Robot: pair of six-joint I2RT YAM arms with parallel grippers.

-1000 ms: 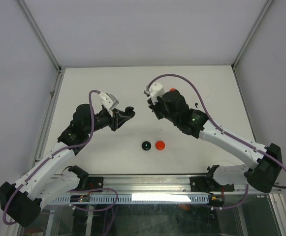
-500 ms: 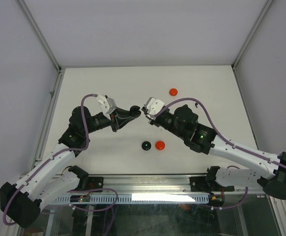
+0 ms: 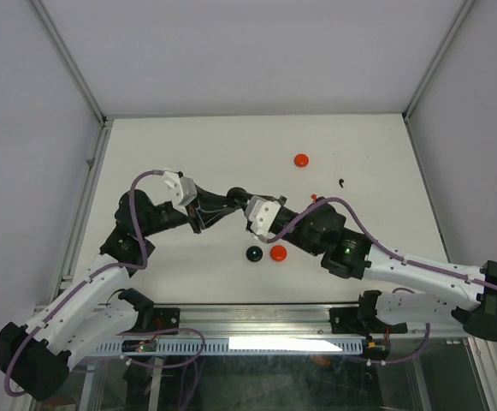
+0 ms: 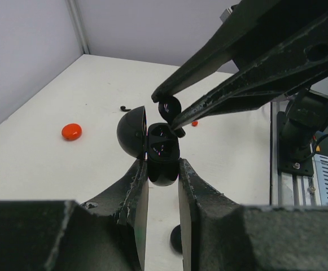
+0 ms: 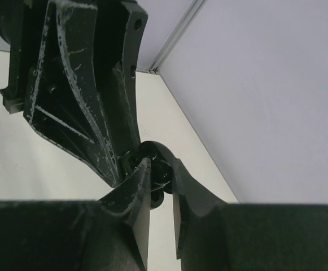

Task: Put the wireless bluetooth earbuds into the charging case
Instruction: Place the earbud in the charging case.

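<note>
Left claw [image 4: 163, 169]: narrow, clamped on the base of the black charging case [image 4: 164, 149]. The lid is hinged open to one side. The case is held aloft over the centre of the worktop [image 3: 188, 145].

Right claw [image 5: 161, 169]: pinched shut on one black earbud [image 4: 168, 106], just above the case's open wells, not seated.

Lying loose right of centre: second black earbud [image 3: 341, 181], red earbud [image 3: 315, 198].

Red disc [image 3: 300, 160] toward the far edge.

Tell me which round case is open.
The black case the left gripper holds, lid hinged back; two red cases and another black case lie on the table.
</note>
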